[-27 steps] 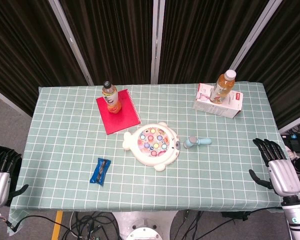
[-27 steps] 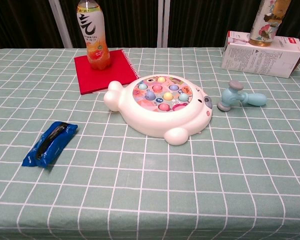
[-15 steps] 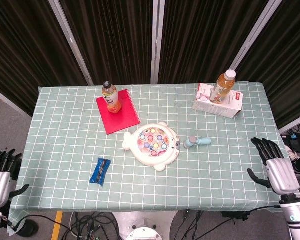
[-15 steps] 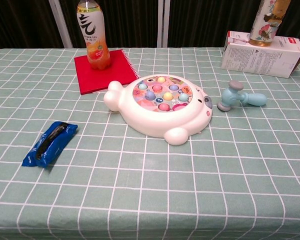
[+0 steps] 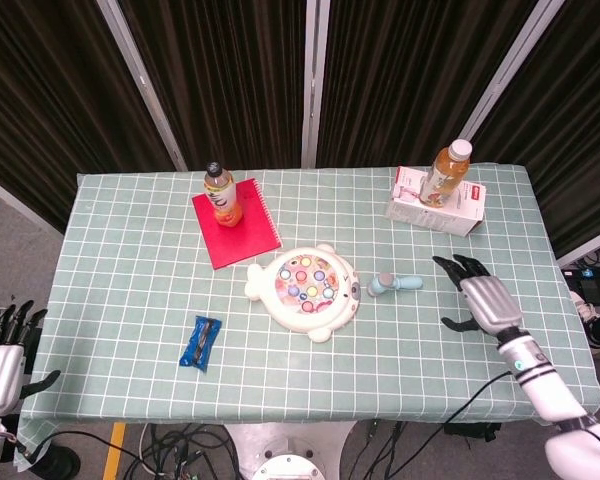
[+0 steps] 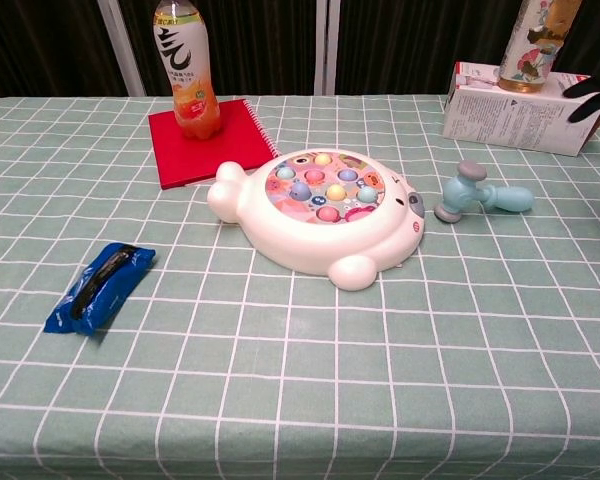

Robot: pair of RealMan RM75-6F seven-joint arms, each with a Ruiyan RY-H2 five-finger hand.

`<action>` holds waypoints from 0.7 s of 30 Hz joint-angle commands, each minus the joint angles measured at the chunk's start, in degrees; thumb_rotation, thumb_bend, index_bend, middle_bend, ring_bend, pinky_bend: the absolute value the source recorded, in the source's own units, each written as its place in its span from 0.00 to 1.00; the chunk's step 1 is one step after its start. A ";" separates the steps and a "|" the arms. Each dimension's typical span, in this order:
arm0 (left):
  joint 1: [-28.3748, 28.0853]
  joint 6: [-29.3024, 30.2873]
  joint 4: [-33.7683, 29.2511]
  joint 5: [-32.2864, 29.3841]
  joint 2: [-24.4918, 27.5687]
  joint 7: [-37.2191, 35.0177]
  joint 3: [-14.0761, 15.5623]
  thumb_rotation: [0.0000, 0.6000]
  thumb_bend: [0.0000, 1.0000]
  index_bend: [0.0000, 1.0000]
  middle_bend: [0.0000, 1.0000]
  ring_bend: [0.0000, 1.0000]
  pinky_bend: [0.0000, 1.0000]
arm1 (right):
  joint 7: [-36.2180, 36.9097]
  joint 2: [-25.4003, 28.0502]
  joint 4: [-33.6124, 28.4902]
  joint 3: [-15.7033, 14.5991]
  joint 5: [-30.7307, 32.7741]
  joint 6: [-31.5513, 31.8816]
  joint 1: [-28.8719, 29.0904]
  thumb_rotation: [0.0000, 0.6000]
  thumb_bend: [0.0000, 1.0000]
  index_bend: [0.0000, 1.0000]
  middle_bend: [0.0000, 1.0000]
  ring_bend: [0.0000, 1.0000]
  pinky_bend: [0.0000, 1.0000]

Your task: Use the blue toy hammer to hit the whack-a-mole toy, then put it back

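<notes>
Since the frame half a second back, our right hand has swung in from the table's right edge over the checked cloth, while our left hand has barely shifted beyond the near left corner. The right hand holds nothing, its dark fingers spread; the chest view catches only its fingertips at the right border, so we judge its height above the cloth loosely. The left hand also looks empty with fingers apart.

Just ahead of the right hand's fingertips, toward the middle of the table, lies the blue toy hammer, flat on the cloth with its handle end pointing at the hand and its grey-faced head toward the whack-a-mole toy. That toy sits beyond the hammer from the hand, close to the head but, as far as we can tell, not touching it.

By our reading the task has hardly begun: we are on the reach, with the hammer ungrasped. Gripping, striking the moles and setting the hammer back all remain.
</notes>
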 commanded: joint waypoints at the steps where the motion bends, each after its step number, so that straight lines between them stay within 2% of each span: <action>1: -0.06 -0.16 0.02 -0.03 0.05 0.01 0.02 1.00 0.03 0.15 0.06 0.00 0.00 | -1.57 -5.70 5.51 2.00 3.77 -5.25 5.05 1.00 0.08 0.15 0.22 0.04 0.11; 7: -0.34 -0.73 0.21 -0.14 -0.03 0.02 0.03 1.00 0.03 0.15 0.06 0.00 0.00 | -0.87 -10.71 11.02 2.54 5.84 -9.90 9.13 1.00 0.17 0.26 0.29 0.10 0.14; 21: -0.49 -1.34 1.41 -0.47 -0.66 -0.92 0.14 1.00 0.03 0.15 0.06 0.00 0.00 | 0.51 -16.63 18.36 1.56 6.40 -12.24 12.41 1.00 0.24 0.39 0.38 0.20 0.23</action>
